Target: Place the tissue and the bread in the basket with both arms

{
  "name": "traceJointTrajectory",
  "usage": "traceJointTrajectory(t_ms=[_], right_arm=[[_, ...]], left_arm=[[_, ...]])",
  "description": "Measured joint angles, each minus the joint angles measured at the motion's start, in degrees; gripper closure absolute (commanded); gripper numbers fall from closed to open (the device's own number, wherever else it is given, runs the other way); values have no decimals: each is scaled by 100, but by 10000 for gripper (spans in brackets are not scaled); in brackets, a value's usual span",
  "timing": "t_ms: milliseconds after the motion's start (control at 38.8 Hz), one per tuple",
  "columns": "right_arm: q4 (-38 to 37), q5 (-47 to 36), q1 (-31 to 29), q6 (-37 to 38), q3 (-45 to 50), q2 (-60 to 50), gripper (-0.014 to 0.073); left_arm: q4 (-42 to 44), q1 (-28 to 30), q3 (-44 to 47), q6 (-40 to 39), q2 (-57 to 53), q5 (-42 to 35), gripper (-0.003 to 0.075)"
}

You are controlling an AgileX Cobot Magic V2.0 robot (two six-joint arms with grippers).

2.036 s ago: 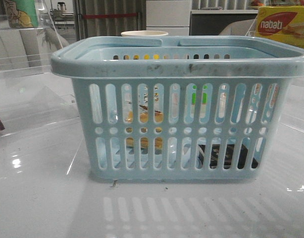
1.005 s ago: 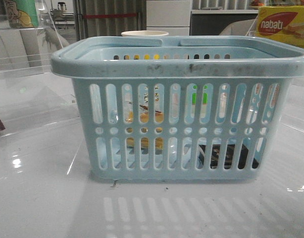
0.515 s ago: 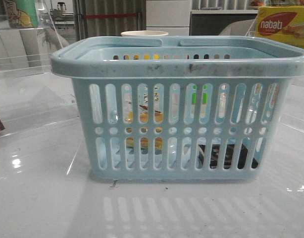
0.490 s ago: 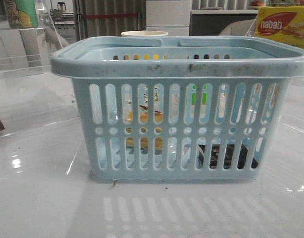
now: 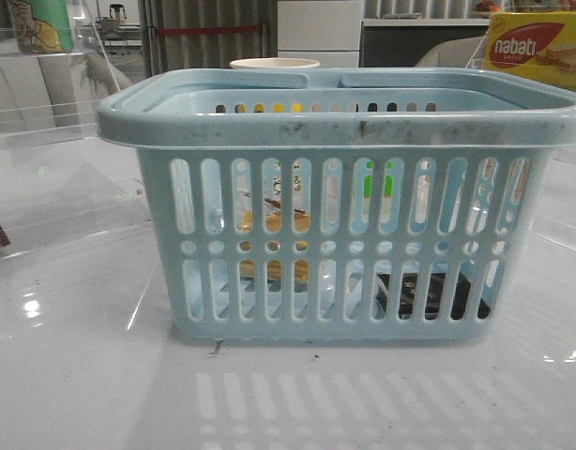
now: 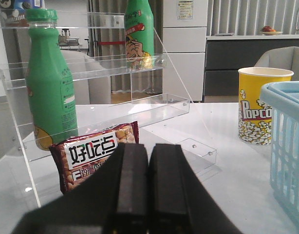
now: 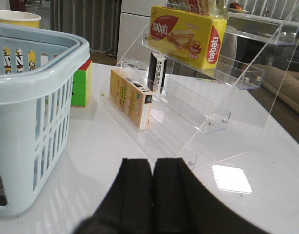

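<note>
— Where are the goods?
— Inside the pale blue slotted plastic basket (image 5: 340, 202): golden-brown bagged bread (image 5: 274, 225) left, flat dark tissue pack (image 5: 429, 292) right on its floor.
— The pincers?
— Left gripper (image 6: 148, 187) pressed together, empty; right gripper (image 7: 153, 195) likewise.

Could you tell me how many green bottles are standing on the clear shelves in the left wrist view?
2: one bottle on a lower shelf behind the snack pack, another bottle on a higher shelf further back. Others may be out of frame.
</note>
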Motion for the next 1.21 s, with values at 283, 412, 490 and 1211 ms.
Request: traceJointTrajectory(t_ms=[283,412,490,1211], right_arm=[[116,-192,92,0,0,0,540],[165,-236,252,0,0,-3,540],[199,-236,336,0,0,-3,540],[519,-258,375,0,0,-3,540]], left_arm=[[0,0,0,0,0,0,629],[0,0,0,0,0,0,629],[0,0,0,0,0,0,629],[0,0,0,0,0,0,629]])
